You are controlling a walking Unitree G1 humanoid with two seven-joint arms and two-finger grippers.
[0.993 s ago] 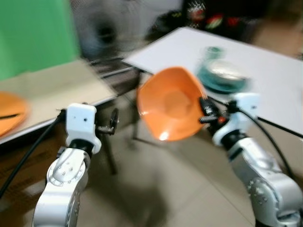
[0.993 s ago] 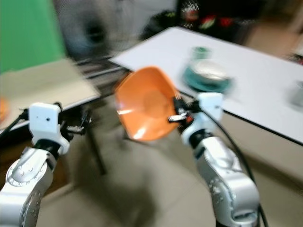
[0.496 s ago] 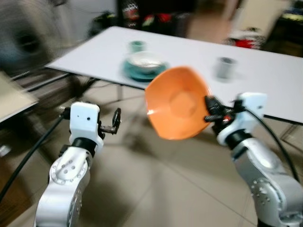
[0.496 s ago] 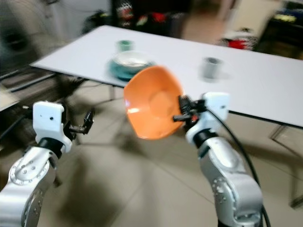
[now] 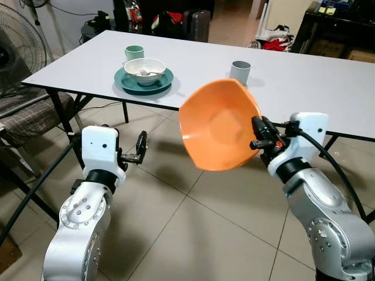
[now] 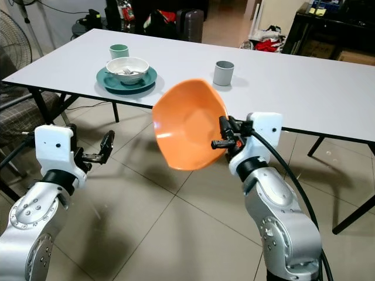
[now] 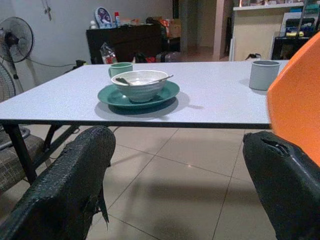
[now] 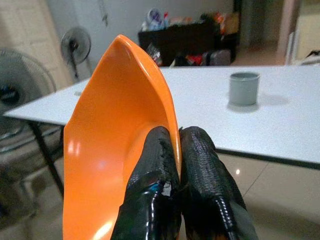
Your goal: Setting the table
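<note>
left arm: we held it raised, left gripper fingers spread, empty | right arm: raised, bent inward, right gripper fingers pinched tight on what we carried

No lettering, label, brand mark or number can be read anywhere in these views. The plain orange plastic bowl carries no print on its inner face, and neither does the smooth white tabletop behind it (its surface is bare of any marking). The grey cup, the green mug and the white bowl on the teal plate are all unmarked as far as can be seen. A round blue-and-white object on the dark cabinet at the back may bear a design, but it is too small and blurred to make out.
</note>
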